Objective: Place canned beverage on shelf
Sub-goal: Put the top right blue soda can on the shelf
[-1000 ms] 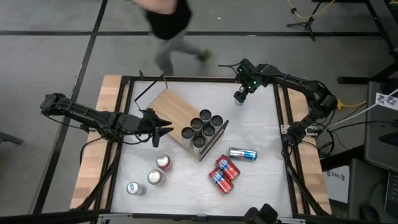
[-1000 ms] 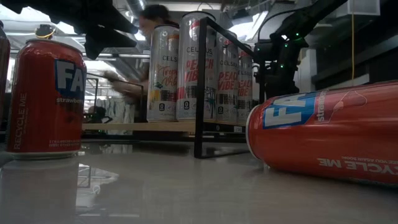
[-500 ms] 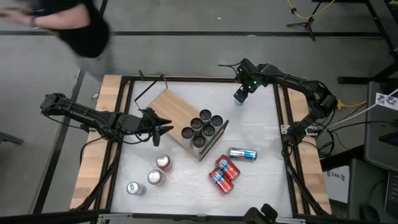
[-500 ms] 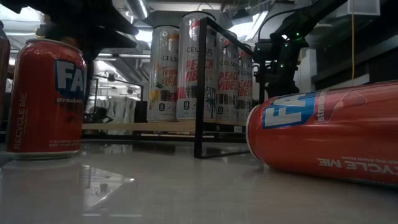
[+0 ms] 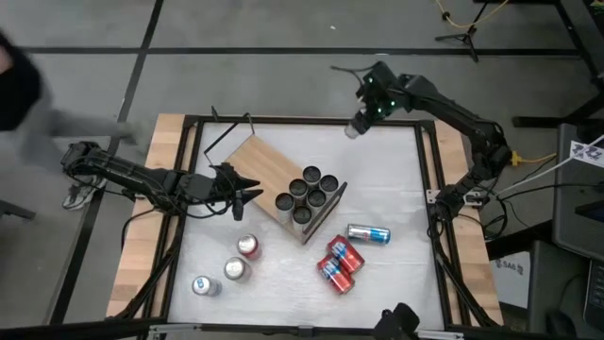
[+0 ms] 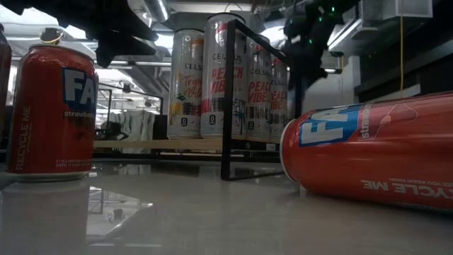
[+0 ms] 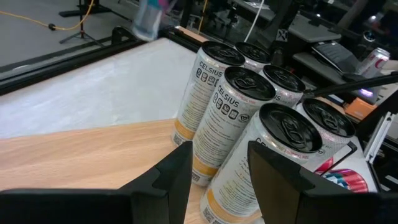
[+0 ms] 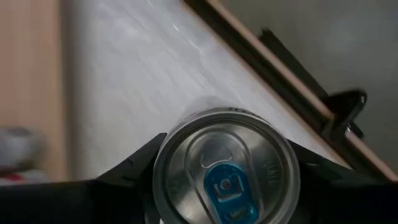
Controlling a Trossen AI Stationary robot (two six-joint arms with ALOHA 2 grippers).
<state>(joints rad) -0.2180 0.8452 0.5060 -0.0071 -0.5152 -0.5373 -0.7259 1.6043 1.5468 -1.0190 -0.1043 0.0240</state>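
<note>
White table (image 5: 396, 203) | right claw (image 5: 355, 127) grips can (image 8: 227, 168) | far edge

White table (image 5: 396, 189) with wood edges and black frame. Shelf (image 5: 264, 170) sits on it near centre, turned at an angle; six tall cans (image 5: 309, 193) stand clustered at one end of the wood board. On the table itself: three upright cans (image 5: 229, 268) toward the left front, two red cans (image 5: 339, 263) lying side by side, one blue-silver can (image 5: 368, 233) lying near them.
</note>
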